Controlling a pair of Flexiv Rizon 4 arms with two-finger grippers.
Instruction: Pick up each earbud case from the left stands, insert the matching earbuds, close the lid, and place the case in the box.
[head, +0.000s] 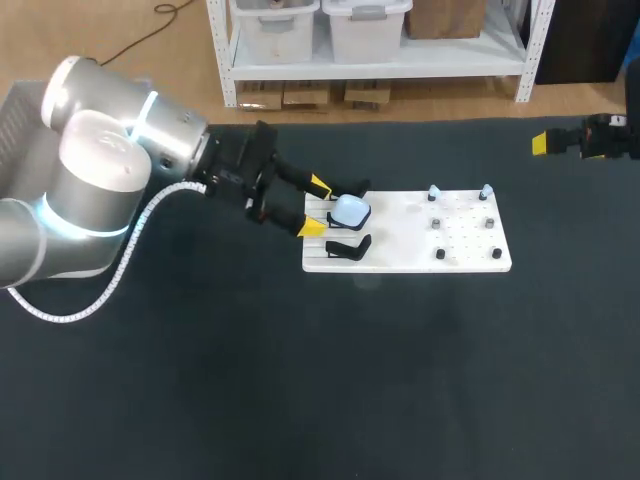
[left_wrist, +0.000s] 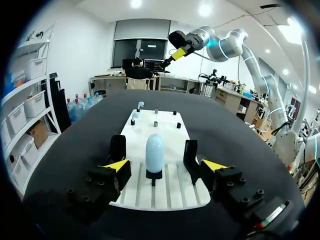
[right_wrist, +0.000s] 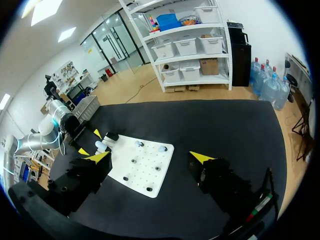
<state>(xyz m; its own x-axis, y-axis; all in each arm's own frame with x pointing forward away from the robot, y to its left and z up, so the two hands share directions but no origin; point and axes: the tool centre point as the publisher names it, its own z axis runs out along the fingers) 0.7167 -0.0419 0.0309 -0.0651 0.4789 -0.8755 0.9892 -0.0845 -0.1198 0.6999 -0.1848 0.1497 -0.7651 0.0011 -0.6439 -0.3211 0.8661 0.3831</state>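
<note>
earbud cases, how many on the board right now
1: a pale blue rounded earbud case on the middle black stand of the white board, between the open left gripper's fingers. The near black stand is empty; none looks hidden.

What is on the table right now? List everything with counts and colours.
Earbud case: one, pale blue, on the middle stand at the board's left end.
Empty stands: two, black, either side of the case.
Earbuds: two, pale blue, on the board's far right pegs.
Bare pegs: four, dark, beside the earbuds.
Board: one, white, mid-table.
Table: one, black.
Left gripper: yellow tips, open, just short of the case.
Right gripper: yellow tips, open, empty.
</note>
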